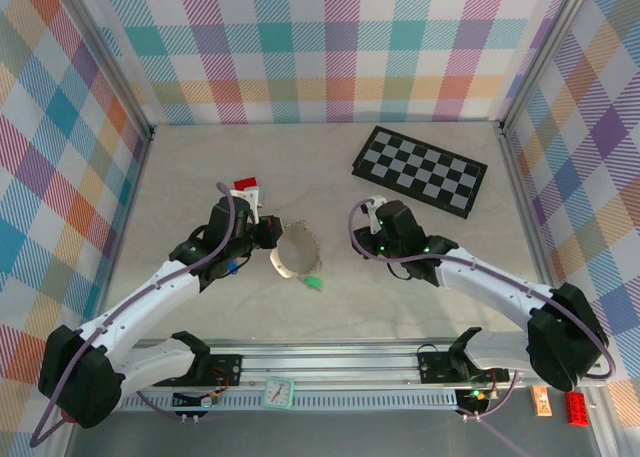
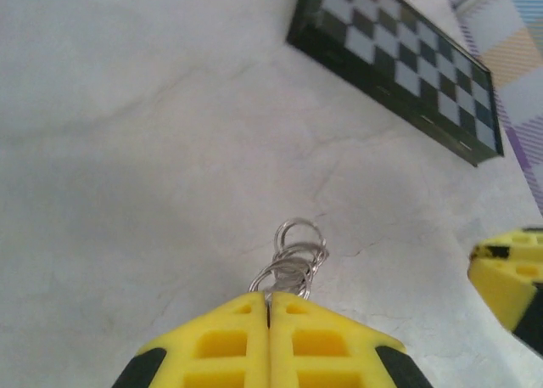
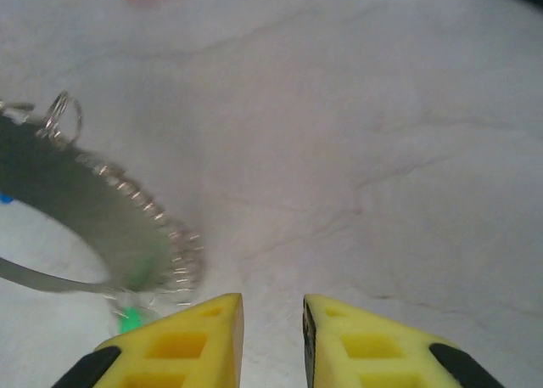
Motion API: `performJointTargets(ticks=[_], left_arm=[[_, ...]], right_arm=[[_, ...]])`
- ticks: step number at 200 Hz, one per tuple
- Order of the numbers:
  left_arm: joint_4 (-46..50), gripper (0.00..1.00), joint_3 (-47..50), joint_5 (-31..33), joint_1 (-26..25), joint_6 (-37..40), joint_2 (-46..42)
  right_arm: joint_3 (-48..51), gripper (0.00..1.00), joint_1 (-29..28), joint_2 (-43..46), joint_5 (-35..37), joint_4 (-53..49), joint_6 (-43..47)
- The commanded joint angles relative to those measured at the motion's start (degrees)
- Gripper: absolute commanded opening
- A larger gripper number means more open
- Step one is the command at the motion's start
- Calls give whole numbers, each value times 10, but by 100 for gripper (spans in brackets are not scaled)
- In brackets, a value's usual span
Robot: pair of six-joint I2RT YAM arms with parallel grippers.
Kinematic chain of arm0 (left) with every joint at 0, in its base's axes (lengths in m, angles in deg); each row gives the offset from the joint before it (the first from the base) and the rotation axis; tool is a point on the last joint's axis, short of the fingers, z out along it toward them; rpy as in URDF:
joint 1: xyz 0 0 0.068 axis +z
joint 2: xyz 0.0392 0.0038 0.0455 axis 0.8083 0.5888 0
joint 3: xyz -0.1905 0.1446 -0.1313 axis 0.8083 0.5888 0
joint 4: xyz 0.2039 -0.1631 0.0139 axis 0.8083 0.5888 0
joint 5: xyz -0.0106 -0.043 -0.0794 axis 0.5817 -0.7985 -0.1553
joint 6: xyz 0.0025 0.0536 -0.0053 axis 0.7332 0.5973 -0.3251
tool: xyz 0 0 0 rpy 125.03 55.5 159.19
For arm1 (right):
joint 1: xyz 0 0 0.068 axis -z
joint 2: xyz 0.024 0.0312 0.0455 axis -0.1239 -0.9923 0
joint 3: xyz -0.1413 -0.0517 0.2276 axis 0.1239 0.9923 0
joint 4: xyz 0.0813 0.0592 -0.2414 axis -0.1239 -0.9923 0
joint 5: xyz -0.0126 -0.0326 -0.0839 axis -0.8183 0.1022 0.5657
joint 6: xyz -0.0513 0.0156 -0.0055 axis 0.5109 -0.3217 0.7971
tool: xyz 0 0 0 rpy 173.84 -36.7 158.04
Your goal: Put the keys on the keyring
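Both arms look the same tbh: white link shells between chunky black joint housings, a purplish-grey cable looping off each, tiny green lights by the wrists. The left pincer and right pincer have yellow fingers with square cutouts and black patches further back.

- Your table is a pale, off-white surface with faint crack-like veins
- Around it you have three walls in pastel plaid: the back wall, the left wall and the right wall
- Grey metal posts stand at the back corners
- A metal rail runs along your near edge
- The light falls soft and even
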Motion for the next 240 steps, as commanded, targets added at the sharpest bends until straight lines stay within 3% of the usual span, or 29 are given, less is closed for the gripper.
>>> performJointTargets(ticks=[1,66,111,146,208,240], left_arm=[[-38,0,-36,-58,-3,186,-7],[-30,0,-73,-165,-3,461,23],[-72,0,-29,-214,-3,544,13],[-98,0,1,-294,-3,602,-19],[-117,0,41,-388,-3,642,-62],[-129,0,51,-413,-3,642,-63]], right_arm=[[-43,25,14,4,47,-5,36],[-95,25,35,-5,57,-11,94],[-85,26,36,5,32,-4,123],[-77,28,36,23,-60,-3,173],[-41,35,33,59,-328,23,320],[22,35,1,76,-382,112,403]])
